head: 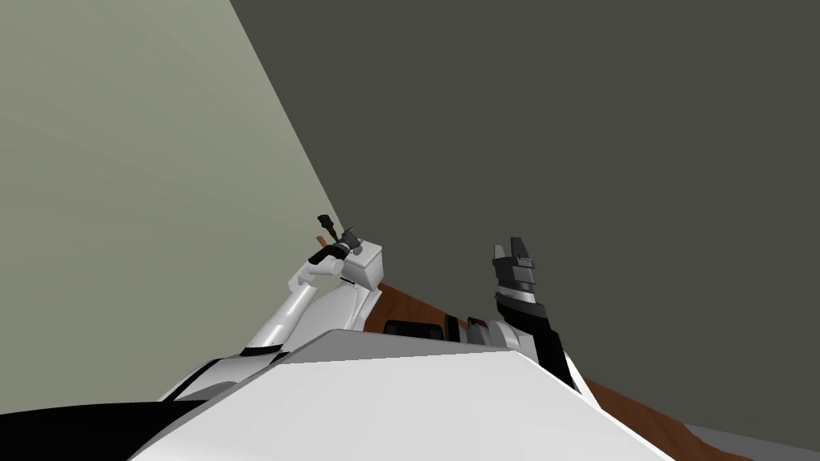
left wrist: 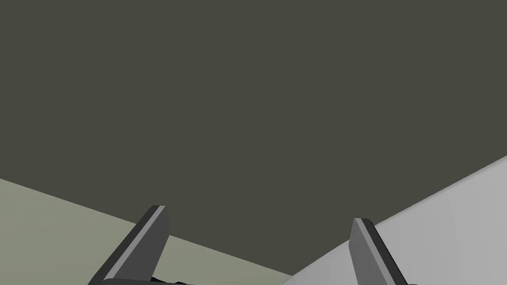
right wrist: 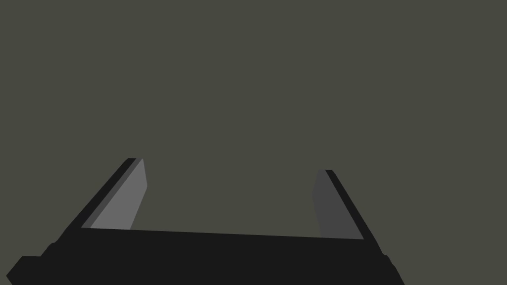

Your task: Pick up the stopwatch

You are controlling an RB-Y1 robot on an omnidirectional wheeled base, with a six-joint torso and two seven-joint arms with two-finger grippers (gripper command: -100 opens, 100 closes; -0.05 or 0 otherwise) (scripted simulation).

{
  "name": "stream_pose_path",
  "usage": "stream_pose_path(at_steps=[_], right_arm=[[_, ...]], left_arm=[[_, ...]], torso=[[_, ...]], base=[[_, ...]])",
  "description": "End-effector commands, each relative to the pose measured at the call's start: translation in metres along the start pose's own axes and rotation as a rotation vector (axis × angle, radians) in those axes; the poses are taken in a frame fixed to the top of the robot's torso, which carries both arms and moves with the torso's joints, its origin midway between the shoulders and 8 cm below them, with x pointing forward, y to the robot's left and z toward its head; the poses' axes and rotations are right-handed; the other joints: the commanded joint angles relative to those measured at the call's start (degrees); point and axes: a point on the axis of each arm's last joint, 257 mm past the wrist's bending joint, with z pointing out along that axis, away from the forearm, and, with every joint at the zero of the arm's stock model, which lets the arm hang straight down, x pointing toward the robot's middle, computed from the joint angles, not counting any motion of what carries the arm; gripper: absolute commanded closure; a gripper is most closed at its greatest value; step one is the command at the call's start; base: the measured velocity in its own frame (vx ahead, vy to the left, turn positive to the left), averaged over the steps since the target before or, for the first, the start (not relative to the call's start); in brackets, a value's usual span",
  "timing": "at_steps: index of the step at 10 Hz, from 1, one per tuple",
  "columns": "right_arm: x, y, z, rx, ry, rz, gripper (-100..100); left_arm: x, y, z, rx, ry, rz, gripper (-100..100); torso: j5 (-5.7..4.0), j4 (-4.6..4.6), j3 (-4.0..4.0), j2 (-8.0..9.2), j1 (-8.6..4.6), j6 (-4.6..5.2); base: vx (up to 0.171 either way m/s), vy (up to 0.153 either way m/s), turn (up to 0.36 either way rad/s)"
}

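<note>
Head view first: 2 walls, a pale green wall and a dark olive wall, meeting in 1 slanted corner edge. 1 brown surface runs as a strip along the dark wall's foot. The left gripper is up by that corner, at 9 o'clock from the right gripper. They're well apart, both raised, the left right by a white box, the right with open room around it. 2 small dark shapes sit on the brown strip at 8 o'clock from the right gripper; whether either is the stopwatch, I cannot tell. Left wrist view now: 2 fingers spread wide, nothing between them. Right wrist view: 2 fingers likewise apart, the gap bare, a flat dark olive plane ahead
</note>
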Motion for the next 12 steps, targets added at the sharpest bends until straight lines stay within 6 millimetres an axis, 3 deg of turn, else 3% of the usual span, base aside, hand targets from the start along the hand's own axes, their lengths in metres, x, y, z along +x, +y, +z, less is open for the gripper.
stream_pose_path(at_steps=[1,12], right_arm=[[0.0,0.0,0.0,0.0,0.0,0.0,0],[0.0,0.0,0.0,0.0,0.0,0.0,0]], left_arm=[[-0.003,0.005,0.001,-0.027,-0.012,-0.022,-100],[-0.018,0.026,0.0,-0.213,-0.096,-0.224,-100]], torso=[[0.0,0.0,0.0,0.0,0.0,0.0],[0.0,0.0,0.01,0.02,0.0,0.0]], base=[[0.027,0.012,0.002],[0.028,0.014,0.005]])
